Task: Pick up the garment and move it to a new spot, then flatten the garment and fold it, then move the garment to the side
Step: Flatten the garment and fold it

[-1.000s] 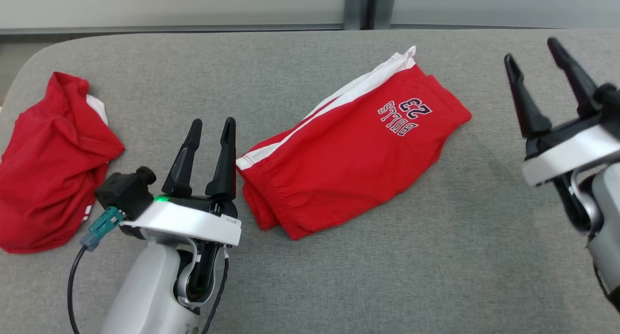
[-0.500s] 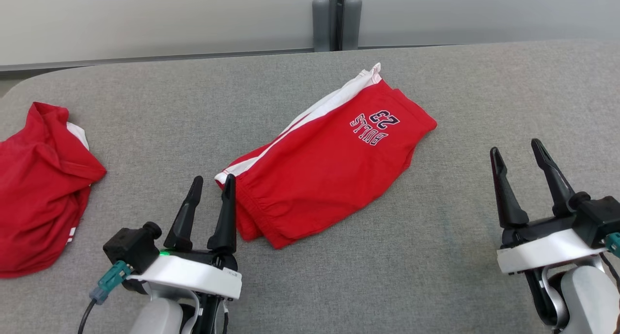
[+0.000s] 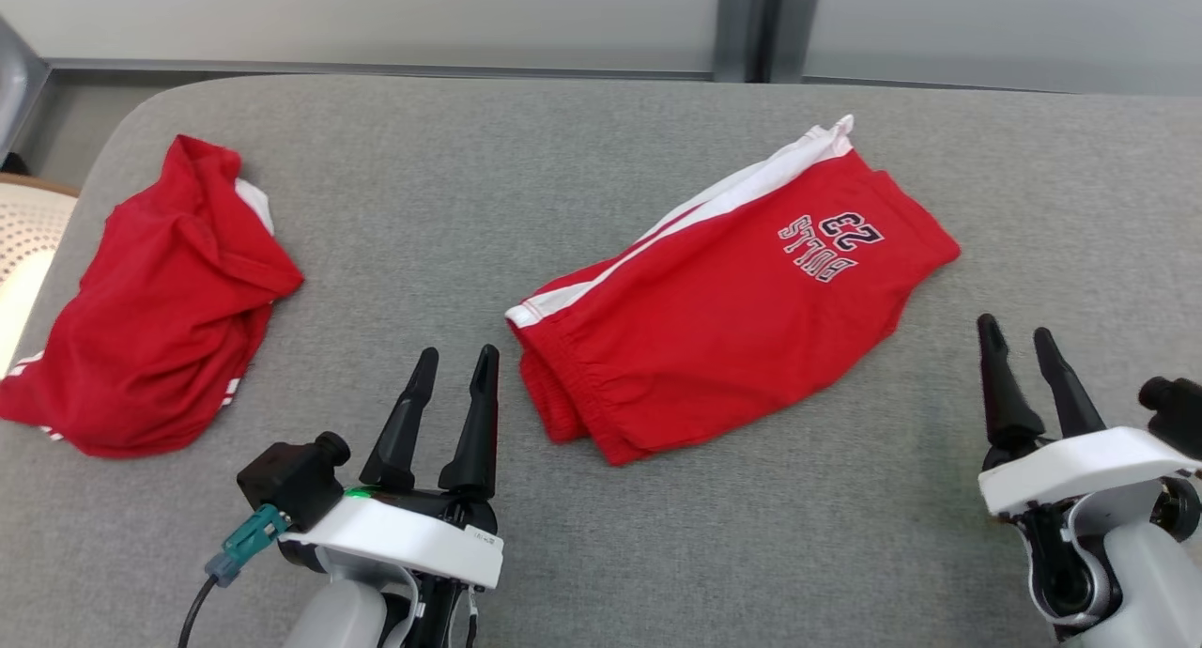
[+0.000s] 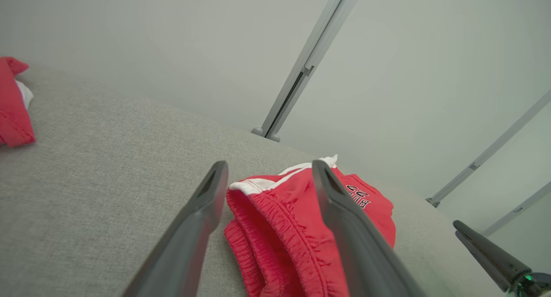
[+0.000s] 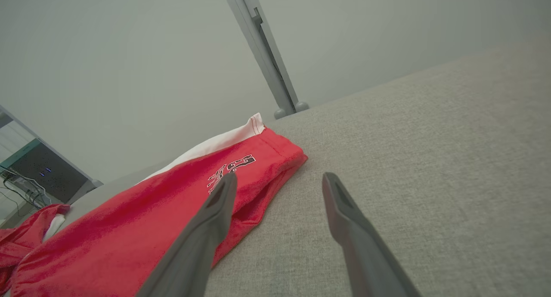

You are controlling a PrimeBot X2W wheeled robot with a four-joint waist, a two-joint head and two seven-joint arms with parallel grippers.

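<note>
Head view: folded red garment [image 3: 732, 329] w/ gathered hem on grey woven surface [image 3: 601, 150]; L/R jaws apart.

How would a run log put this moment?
left fingers: open, near folded shorts | right fingers: open, empty | crumpled garment: untouched, far left

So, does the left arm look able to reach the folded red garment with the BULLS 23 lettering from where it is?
Probably yes: the left gripper is open, and the near end of the folded garment lies just ahead and right of its fingertips, with only bare grey table between.
</note>
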